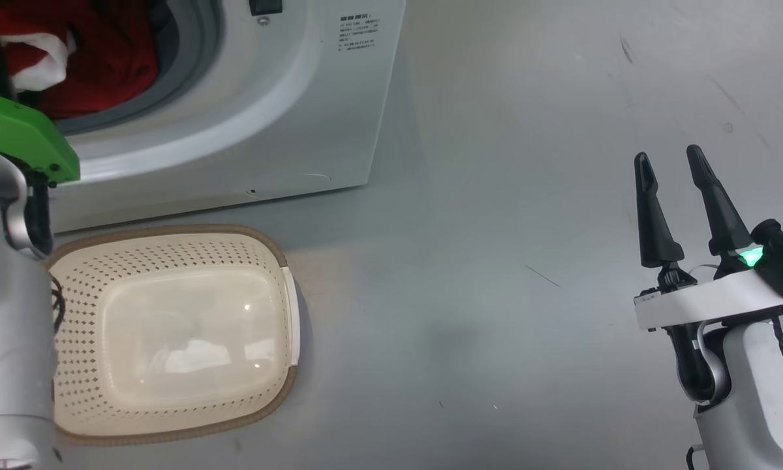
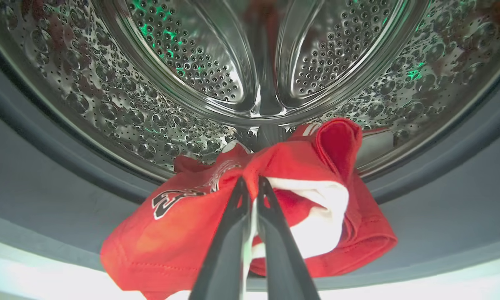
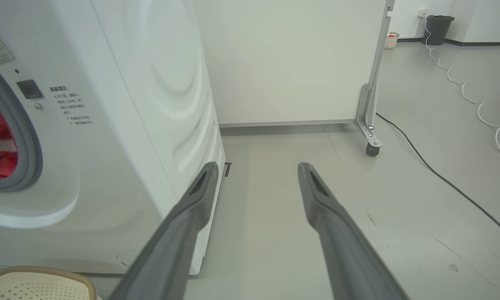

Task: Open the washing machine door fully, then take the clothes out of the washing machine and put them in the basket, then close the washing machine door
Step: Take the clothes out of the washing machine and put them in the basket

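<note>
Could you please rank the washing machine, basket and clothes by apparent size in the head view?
Largest to smallest:
1. washing machine, though cropped
2. basket
3. clothes, partly hidden

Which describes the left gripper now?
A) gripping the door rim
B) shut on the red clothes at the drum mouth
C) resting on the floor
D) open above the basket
B: in the left wrist view the left gripper has its fingers pinched together on the clothes, which lie at the lip of the washing machine drum.
</note>
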Motion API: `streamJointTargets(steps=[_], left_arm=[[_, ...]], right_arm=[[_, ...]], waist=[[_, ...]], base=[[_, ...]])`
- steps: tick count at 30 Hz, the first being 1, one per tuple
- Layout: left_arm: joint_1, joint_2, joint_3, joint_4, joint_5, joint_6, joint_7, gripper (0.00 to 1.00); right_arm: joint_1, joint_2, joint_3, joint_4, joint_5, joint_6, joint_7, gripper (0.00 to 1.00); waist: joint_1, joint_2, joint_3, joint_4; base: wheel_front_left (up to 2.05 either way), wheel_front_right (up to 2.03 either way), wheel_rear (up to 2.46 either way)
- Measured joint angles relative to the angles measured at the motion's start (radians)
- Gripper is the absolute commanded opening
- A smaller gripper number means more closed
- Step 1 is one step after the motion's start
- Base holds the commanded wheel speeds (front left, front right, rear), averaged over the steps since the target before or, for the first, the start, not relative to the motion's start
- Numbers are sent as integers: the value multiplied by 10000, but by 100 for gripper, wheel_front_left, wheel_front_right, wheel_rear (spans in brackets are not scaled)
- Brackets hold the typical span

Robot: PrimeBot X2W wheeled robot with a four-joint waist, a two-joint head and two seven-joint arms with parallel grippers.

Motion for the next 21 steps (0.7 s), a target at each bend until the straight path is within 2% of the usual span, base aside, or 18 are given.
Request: streamJointTargets(steps=[11,21], left_arm=[[1246,-357,-403,-2,-42,-746,-1465,0],[2103,-420,-706,-623,104,-878,-2207,0]], right_arm=[[639,-82,-146,84,-163,0,0,100],[1143,-59,-173,105,-247,0,0,100]], waist=[[0,0,-1105,616],[0,0,-1973,1090]], base=[[0,0,0],[0,0,0]])
